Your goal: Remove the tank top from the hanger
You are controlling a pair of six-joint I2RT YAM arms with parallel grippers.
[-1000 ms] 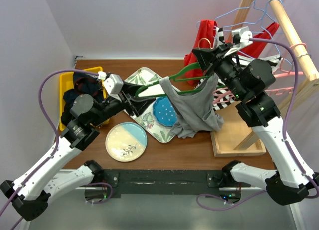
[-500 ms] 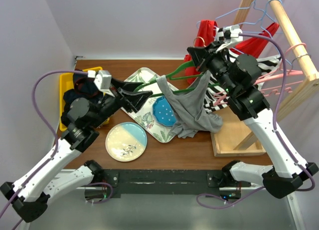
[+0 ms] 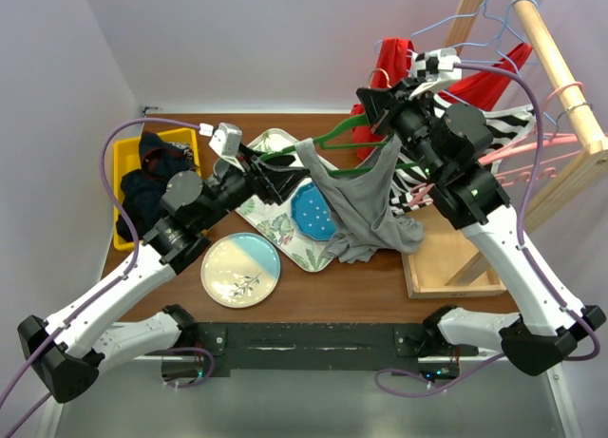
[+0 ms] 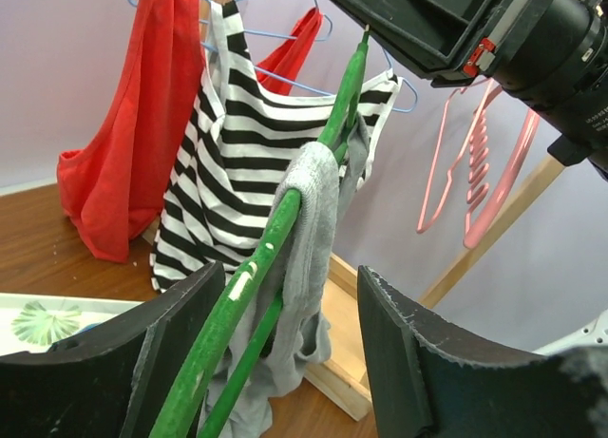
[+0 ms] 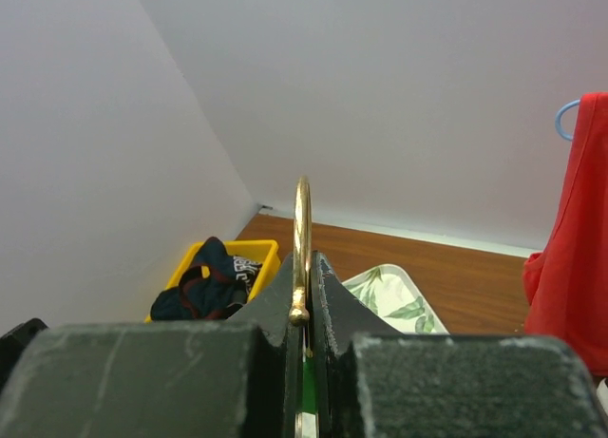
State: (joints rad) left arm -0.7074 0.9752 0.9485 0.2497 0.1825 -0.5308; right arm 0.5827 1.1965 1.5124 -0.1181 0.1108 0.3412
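The grey tank top [image 3: 366,205] hangs from a green hanger [image 3: 337,134] held up over the table. My right gripper [image 3: 380,110] is shut on the hanger's gold hook [image 5: 302,238]; its jaws pinch the wire in the right wrist view. My left gripper [image 3: 285,175] is open at the hanger's left end. In the left wrist view its two black fingers straddle the green hanger arm [image 4: 285,238] and the grey strap [image 4: 318,200] draped over it, without closing on either. The rest of the tank top droops below toward the table.
A yellow bin [image 3: 121,162] of dark clothes sits at the left. A leaf-patterned tray [image 3: 269,139] holds a blue plate [image 3: 312,212]; a cream plate [image 3: 240,270] lies in front. The wooden rack [image 3: 551,67] at right carries red [image 3: 391,63] and striped [image 3: 494,124] garments and pink hangers [image 3: 532,167].
My left arm has reached right and forward, bringing its open jaws around the hanger's left arm. The right arm lowered the hanger a little early on, then held still.
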